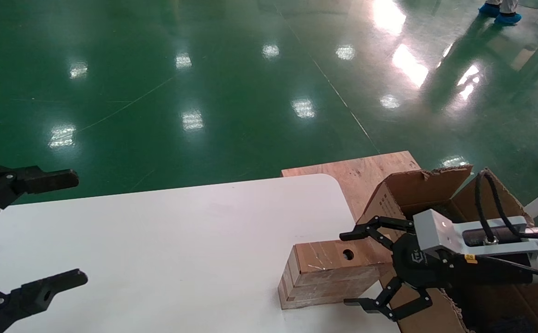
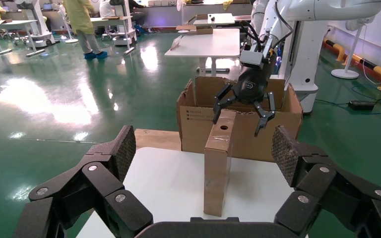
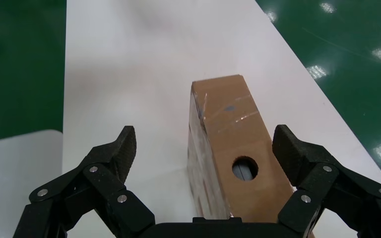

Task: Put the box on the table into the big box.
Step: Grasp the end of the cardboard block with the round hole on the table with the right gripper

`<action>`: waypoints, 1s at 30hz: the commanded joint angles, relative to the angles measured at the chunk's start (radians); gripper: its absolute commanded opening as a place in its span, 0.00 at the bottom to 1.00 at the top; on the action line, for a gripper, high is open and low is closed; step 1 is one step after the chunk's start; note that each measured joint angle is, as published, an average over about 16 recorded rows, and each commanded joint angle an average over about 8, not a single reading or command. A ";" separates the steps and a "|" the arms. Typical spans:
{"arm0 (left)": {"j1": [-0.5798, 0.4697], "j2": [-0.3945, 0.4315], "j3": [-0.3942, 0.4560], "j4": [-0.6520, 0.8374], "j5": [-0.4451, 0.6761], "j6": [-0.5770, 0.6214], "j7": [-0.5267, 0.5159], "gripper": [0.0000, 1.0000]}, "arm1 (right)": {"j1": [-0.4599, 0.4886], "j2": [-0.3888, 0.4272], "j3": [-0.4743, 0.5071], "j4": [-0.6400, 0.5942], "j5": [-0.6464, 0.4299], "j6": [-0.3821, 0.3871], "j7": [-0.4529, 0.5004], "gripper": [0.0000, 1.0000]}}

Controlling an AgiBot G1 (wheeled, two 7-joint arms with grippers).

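Head view: the box [image 1: 329, 273] is small, brown cardboard, with a round hole in its upper face and layered striped edges on its near side. It rests on the white table [image 1: 157, 240] at the lower right of the frame, near the table's right edge. The right gripper [image 1: 359, 268] reaches in horizontally from the right, its jaws spread wide; one finger lies above the box's right end, the other below it, and neither visibly touches the cardboard. The big box [image 1: 417, 189] stands behind the arm at right. The left gripper [image 1: 60, 229] sits at the far left edge, jaws wide apart and holding nothing.

Left wrist view: the box [image 2: 217, 163] appears centre frame, with the right gripper [image 2: 240, 119] open at its far end and the big box [image 2: 196, 124] behind.

Right wrist view: the box [image 3: 230, 144] extends from lower centre upward, between the open fingers [image 3: 114, 153], nearer the right-hand one.
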 commanded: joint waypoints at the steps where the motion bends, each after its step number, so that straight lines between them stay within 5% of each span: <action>1: 0.000 0.000 0.000 0.000 0.000 0.000 0.000 1.00 | 0.018 -0.002 -0.014 -0.006 -0.008 -0.002 -0.016 1.00; 30: 0.000 0.000 0.000 0.000 0.000 0.000 0.000 1.00 | 0.205 -0.108 -0.173 -0.251 -0.071 0.004 -0.130 1.00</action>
